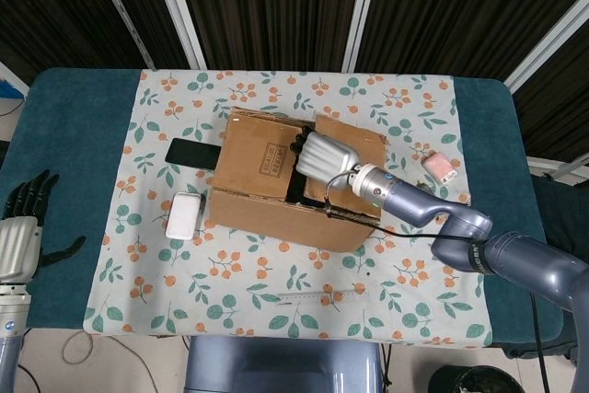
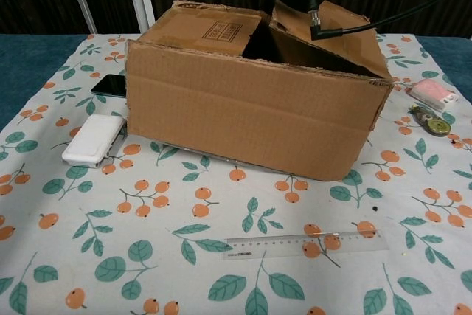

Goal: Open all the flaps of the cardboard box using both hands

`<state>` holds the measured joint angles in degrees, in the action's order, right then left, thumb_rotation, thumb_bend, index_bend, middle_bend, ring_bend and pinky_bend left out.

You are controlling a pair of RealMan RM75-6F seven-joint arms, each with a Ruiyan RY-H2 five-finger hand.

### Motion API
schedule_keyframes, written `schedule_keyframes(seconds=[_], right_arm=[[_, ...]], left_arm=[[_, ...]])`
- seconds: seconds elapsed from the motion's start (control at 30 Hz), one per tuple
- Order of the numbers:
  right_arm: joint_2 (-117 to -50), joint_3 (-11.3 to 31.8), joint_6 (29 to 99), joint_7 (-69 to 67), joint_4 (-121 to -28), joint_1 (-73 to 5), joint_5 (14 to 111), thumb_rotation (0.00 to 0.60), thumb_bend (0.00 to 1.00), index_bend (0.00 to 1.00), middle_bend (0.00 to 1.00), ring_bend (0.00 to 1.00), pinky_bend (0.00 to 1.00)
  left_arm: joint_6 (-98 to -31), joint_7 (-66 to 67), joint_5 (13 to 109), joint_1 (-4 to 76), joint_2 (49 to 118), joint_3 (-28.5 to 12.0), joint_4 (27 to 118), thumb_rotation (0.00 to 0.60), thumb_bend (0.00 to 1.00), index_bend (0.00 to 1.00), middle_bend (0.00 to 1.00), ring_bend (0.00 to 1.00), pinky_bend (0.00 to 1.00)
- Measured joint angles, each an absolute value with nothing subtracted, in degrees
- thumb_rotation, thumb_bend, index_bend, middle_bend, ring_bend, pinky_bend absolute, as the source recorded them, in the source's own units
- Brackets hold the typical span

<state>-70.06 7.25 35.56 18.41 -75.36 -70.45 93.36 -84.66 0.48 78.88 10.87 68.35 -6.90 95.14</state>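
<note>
Now my right hand (image 1: 324, 156) grips the box (image 2: 251, 112) flap (image 2: 313, 35), fingers clamped on it; my left hand's (image 1: 20, 232) fingers are apart.

the head view looks steeply down on the whole table (image 1: 83, 117) from above; the chest view sits low and close, facing the cardboard box (image 2: 251, 116), which both views share.

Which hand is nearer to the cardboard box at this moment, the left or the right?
Right. The right hand is on top of the box, at the raised right flap. The left hand is far off at the table's left edge, touching nothing.
</note>
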Motion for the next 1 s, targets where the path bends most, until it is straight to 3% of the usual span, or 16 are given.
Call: schedule_keyframes(seconds=[1.0], right_arm=[[-60.6,9.4,32.9,26.3,-83.6,-71.5,89.1,0.6,1.0,0.6,0.24,0.25,0.27]], left_arm=[[-84.2,-0.1,79.4,10.3,68.0,-7.4,96.2,0.6,0.15,0.0,0.0,0.0,0.03]])
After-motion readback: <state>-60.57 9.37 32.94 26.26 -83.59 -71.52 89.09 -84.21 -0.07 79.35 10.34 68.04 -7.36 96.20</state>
